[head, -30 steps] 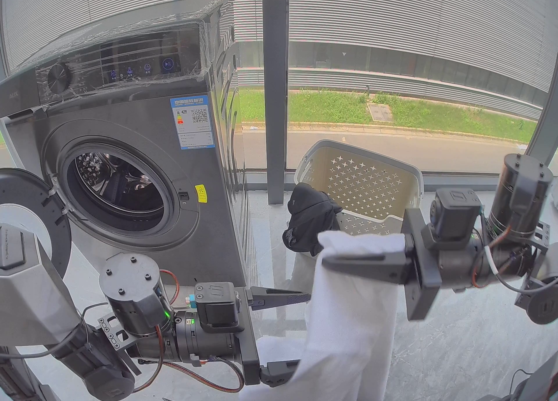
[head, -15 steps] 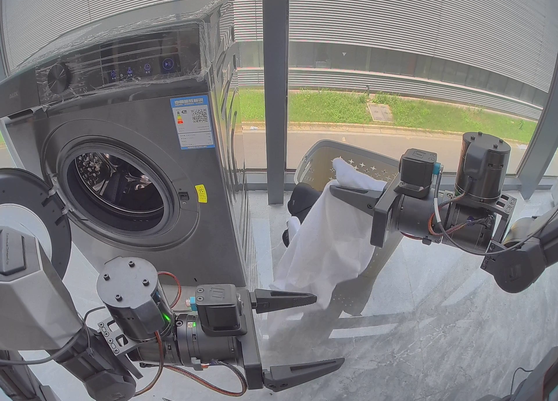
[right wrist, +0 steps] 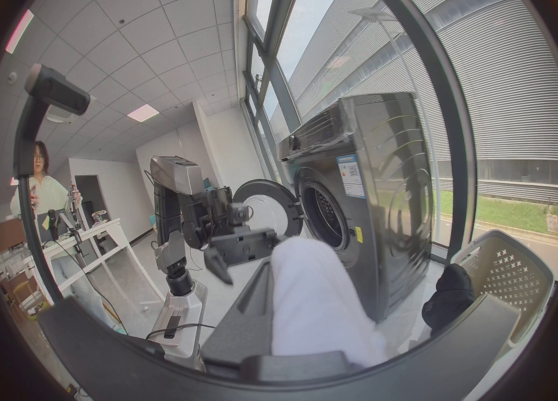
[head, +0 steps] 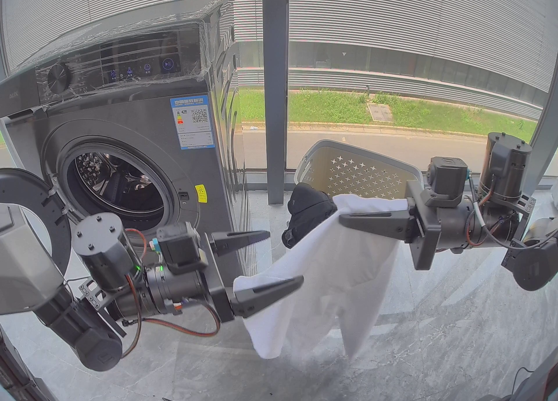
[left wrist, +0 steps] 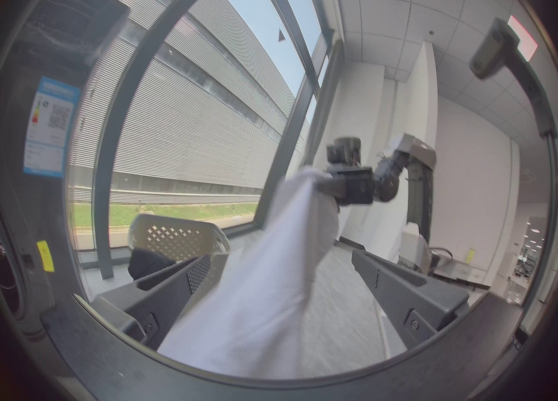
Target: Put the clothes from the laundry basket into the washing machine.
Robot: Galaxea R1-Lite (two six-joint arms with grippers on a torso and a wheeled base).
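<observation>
The white cloth hangs in the air in front of the laundry basket. My right gripper is shut on its top edge. The cloth's lower corner stretches toward my left gripper, which is open with cloth between its fingers. A black garment drapes over the basket's near rim. The washing machine stands at the left, its round door swung open and its drum dark inside. In the right wrist view the white cloth bulges from between the fingers.
A grey window pillar rises between the machine and the basket, with the glass wall right behind both. Bare marble floor spreads in front of the basket. A white table stands far back in the room.
My right gripper swung the cloth up toward the basket, then back a little. My left arm rose and turned, and the cloth's lower part now lies between its open fingers.
</observation>
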